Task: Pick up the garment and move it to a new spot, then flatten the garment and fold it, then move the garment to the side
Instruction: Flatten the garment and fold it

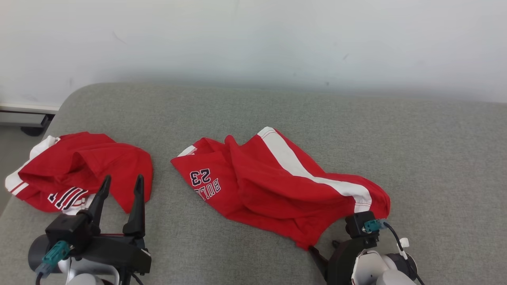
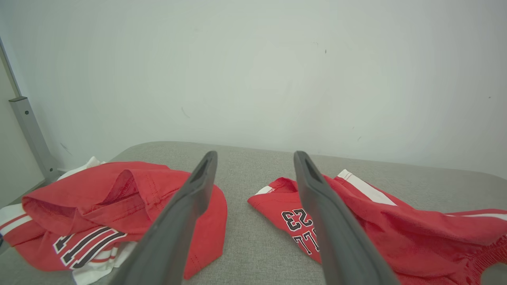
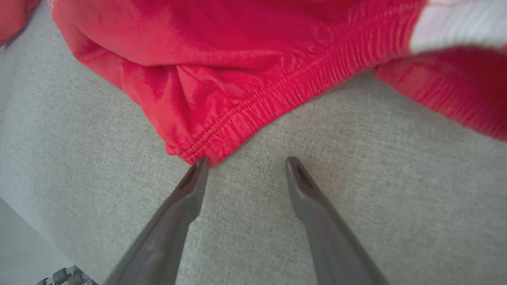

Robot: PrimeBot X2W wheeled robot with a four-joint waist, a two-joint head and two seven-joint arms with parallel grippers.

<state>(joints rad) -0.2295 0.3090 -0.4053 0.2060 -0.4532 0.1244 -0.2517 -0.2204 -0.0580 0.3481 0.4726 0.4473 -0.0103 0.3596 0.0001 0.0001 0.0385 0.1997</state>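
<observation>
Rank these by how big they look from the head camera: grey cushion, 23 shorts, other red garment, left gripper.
1. cushion
2. shorts
3. other garment
4. left gripper, though it is nearest the camera, so third and fourth are unsure.

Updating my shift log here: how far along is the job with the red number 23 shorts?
Done: nothing visibly; the red shorts lie crumpled and unfolded on the grey cushion. In hand: the right pincer, open, has its tips at the waistband corner, gripping nothing; the left pincer is open near a second red garment. Left: pick up, move, flatten, fold, set aside.
</observation>
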